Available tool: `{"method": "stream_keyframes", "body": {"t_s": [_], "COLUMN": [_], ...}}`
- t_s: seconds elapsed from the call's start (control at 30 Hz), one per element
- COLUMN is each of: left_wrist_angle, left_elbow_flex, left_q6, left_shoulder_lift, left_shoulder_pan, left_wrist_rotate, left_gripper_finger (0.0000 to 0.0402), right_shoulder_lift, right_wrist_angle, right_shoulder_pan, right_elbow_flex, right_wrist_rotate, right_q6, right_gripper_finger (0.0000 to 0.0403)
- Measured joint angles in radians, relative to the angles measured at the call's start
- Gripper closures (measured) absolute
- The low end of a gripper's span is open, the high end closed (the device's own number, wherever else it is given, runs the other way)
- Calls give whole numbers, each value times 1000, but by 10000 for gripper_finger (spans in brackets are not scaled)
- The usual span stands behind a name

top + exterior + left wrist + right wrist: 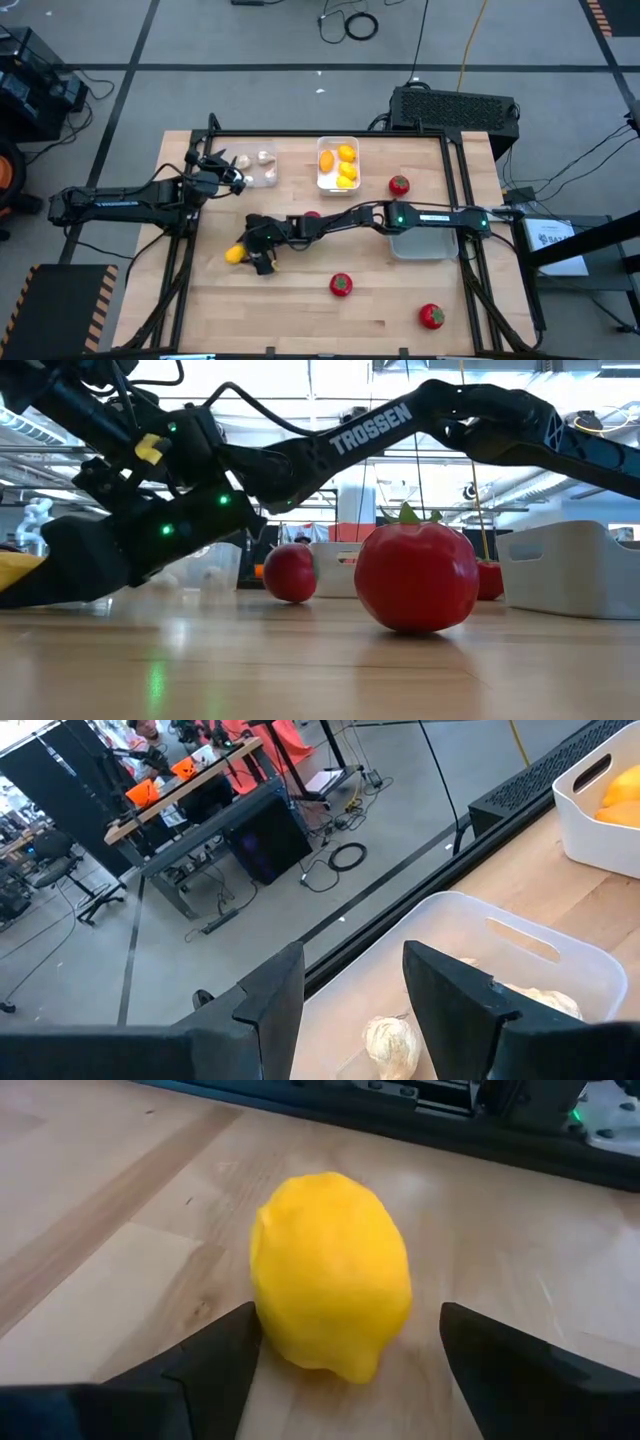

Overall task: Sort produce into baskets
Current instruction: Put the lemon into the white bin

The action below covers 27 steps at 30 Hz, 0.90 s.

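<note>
While your right tool (345,1370) sits low on the bench (300,320) with the lemon (330,1275) between its fingers, nothing is gripped yet: the jaws stand wide, one finger close to the fruit's side, the other clear of it. In the high view the lemon (234,254) lies near the bench's left-middle, well apart from the white tray (337,183) that already holds yellow and orange pieces.

Handling, as a judgement: the lemon looks like a light, hard toy with a smooth, slightly dimpled skin. Expect it to roll or squirt out if pinched off-centre. Take it across its broad middle, not at the nubbed tip that points toward the camera, and close gently.

Your left tool (350,1010) hovers over the clear tray (540,935) at the bench's far left, fingers partly open and empty. Garlic bulbs (392,1042) lie in that tray below it.

Tomatoes are loose on the bench: one near the white tray (399,185), one at front centre (341,285), one at front right (431,316). The grey tray (425,245) sits under the right arm; you can see nothing in it.
</note>
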Motion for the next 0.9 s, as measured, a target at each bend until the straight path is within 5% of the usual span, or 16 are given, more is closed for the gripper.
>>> {"method": "stream_keyframes", "body": {"t_s": [0.3, 0.9], "left_wrist_angle": [-3, -4], "left_elbow_flex": [0, 0], "left_q6": [0, 0], "left_shoulder_lift": [0, 0], "left_shoulder_pan": [0, 0], "left_wrist_rotate": [0, 9], "left_gripper_finger": [221, 221], "right_shoulder_lift": [1, -76], "right_wrist_angle": [36, -90], "right_shoulder_pan": [0, -4], "right_elbow_flex": [0, 14], "right_wrist_rotate": [-20, -24], "right_q6": [52, 119], "right_gripper_finger": [116, 226]}}
